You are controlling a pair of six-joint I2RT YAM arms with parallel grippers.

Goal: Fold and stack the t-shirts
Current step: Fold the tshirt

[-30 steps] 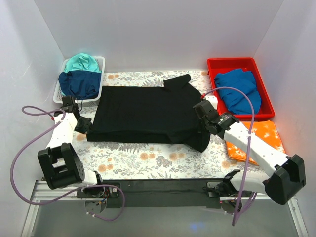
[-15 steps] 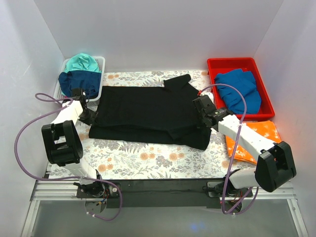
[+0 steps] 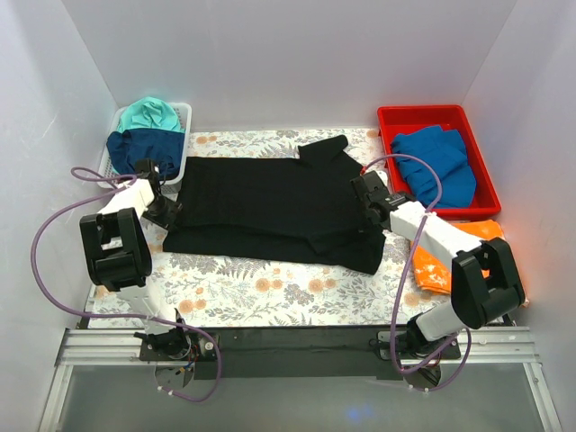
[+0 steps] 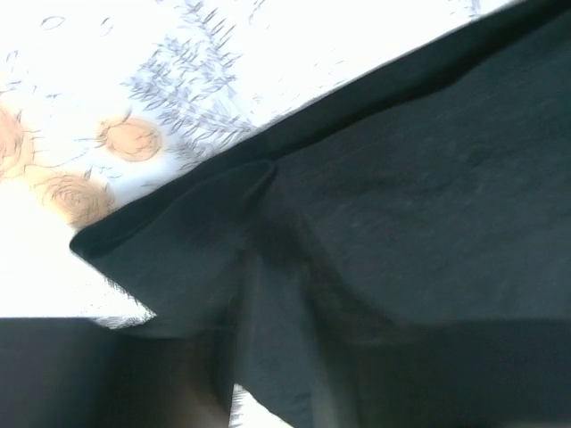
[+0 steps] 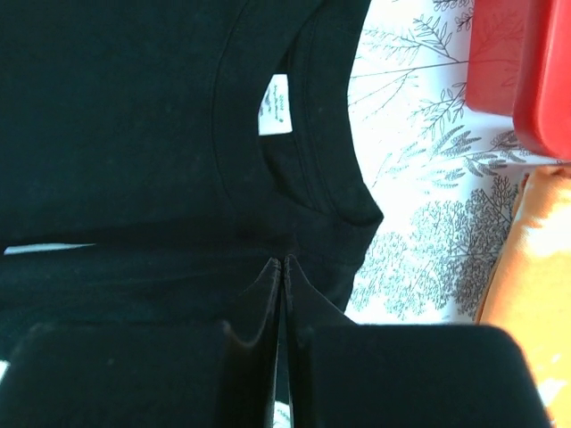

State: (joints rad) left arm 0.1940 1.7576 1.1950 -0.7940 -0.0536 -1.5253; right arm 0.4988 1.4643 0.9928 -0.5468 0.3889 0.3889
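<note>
Black t-shirt [image 3: 270, 202] edge in the right jaws

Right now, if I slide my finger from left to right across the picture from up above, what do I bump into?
left pincer → black t-shirt → right pincer → red bin

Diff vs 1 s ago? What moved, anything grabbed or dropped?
The left gripper and right gripper both slid toward the far side, the right one shut on an end of the black t-shirt, pulling that fold along; their arms drew in behind. No new grasp; the left gripper is opening to release the t-shirt. Blue shirt in the red bin, orange shirt and basket shirts stayed put.
</note>
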